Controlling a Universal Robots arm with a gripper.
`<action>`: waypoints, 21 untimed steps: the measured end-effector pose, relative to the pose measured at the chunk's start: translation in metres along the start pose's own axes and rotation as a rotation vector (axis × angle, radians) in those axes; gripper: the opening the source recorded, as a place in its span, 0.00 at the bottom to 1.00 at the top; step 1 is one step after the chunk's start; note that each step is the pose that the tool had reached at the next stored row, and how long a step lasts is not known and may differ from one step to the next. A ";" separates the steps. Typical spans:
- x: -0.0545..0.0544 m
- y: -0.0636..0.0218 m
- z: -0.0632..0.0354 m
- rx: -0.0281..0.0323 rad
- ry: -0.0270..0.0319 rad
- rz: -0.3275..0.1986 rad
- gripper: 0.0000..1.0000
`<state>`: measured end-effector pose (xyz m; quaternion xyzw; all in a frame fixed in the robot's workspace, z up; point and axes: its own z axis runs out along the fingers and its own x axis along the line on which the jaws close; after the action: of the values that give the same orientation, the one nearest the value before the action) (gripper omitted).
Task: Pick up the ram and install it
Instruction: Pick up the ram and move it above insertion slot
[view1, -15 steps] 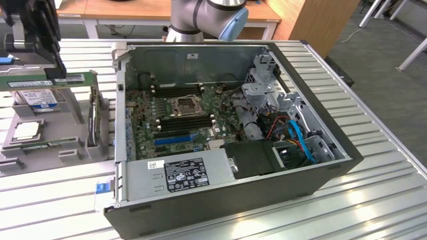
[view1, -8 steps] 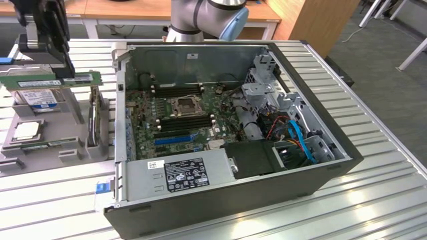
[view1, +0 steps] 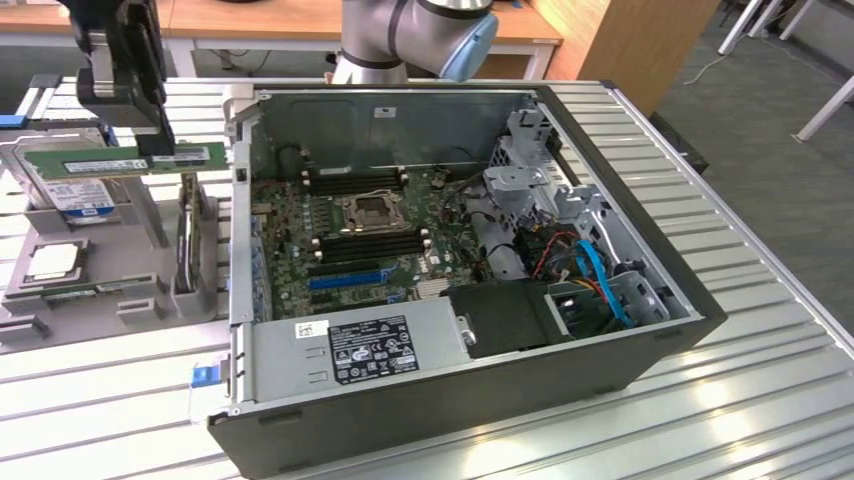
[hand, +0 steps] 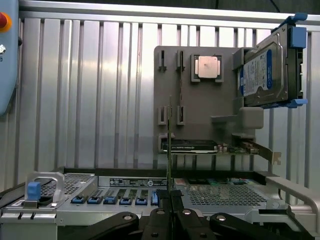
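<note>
Green ram (view1: 200, 155); blue-labelled hard drive (hand: 260, 75); grey holder (hand: 200, 102).

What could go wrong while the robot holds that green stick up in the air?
The gripper pinches the ram off-centre, so it might tilt or slip onto the grey holder below. The case wall stands between it and the black memory slots; the stick could bump it.

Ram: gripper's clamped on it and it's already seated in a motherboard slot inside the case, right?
Not seated. The gripper is clamped on the ram, but the exterior view shows it held in the air above the grey parts tray, outside the case, at that view's left.
</note>
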<state>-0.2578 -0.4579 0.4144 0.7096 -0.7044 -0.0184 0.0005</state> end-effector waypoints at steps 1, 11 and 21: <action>0.000 -0.0020 0.0000 0.0000 0.0000 0.000 0.11; 0.000 -0.0233 -0.0007 0.0000 0.0001 -0.001 0.11; 0.000 -0.0470 -0.0012 0.0000 0.0000 -0.001 0.11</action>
<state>-0.2108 -0.4579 0.4144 0.7100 -0.7039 -0.0184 0.0005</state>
